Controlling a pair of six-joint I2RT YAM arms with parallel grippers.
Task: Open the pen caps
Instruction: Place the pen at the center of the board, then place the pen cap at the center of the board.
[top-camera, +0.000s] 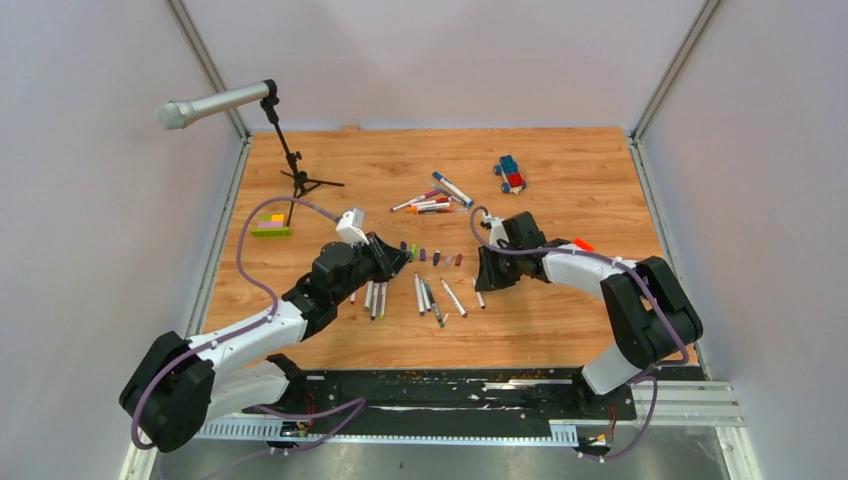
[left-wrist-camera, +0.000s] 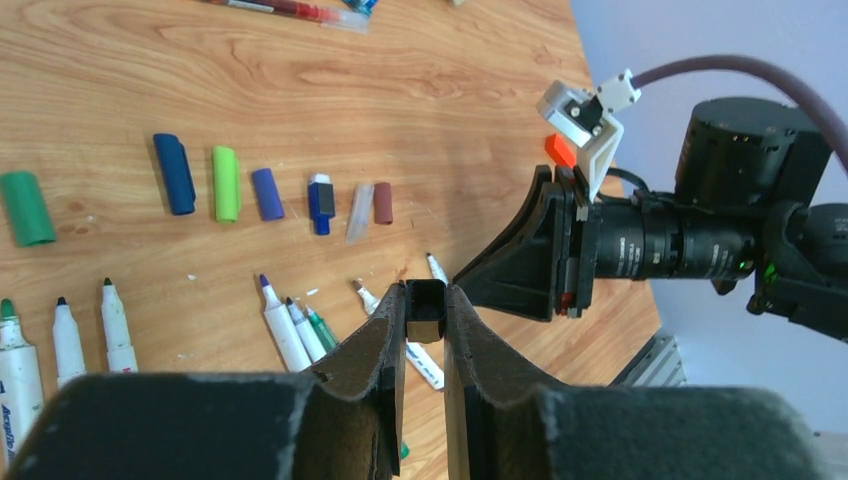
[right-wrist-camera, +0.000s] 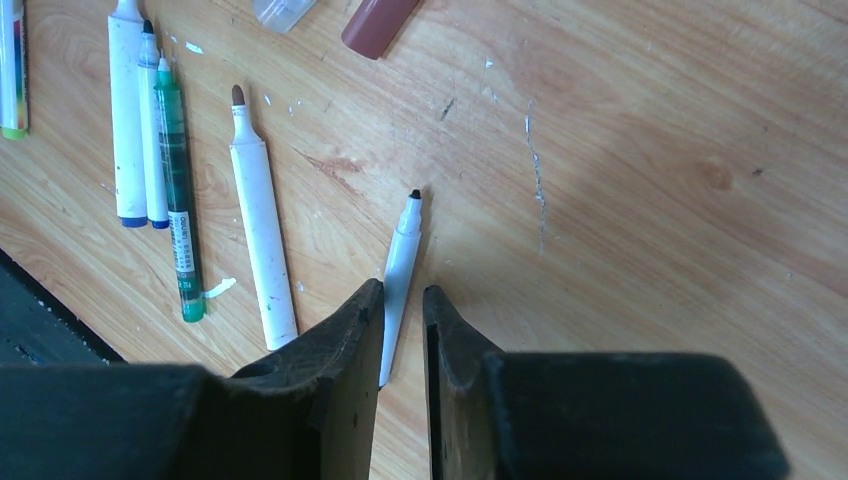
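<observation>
The left gripper (left-wrist-camera: 427, 298) sits at the left end of the row of loose caps (top-camera: 435, 257). Its fingers are drawn almost together on a small black cap (left-wrist-camera: 427, 308), which is pinched at their very tips and lifted clear of the wood. Between the row and the arm bases lie the uncapped pens (top-camera: 425, 295), roughly nine of them with bare tips, so I judge well over half the work done. On the far side of the row is a loose heap of capped pens (top-camera: 432, 202), a handful that remain to be opened. At the right end of the row, the right gripper (right-wrist-camera: 403, 290) hangs low over a white pen with a black tip (right-wrist-camera: 402, 250). Its fingers stand a narrow gap apart, and the pen lies on the table in that gap, seemingly loose rather than clamped. The black cap probably belongs in the row next. The top camera alone shows the capped heap and the whole layout, but not what either gripper holds. The left wrist camera alone shows the pinched cap and the row's colours, from green through blues to brown. The right wrist camera alone shows the slit between its fingers and the pen's bare nib.
</observation>
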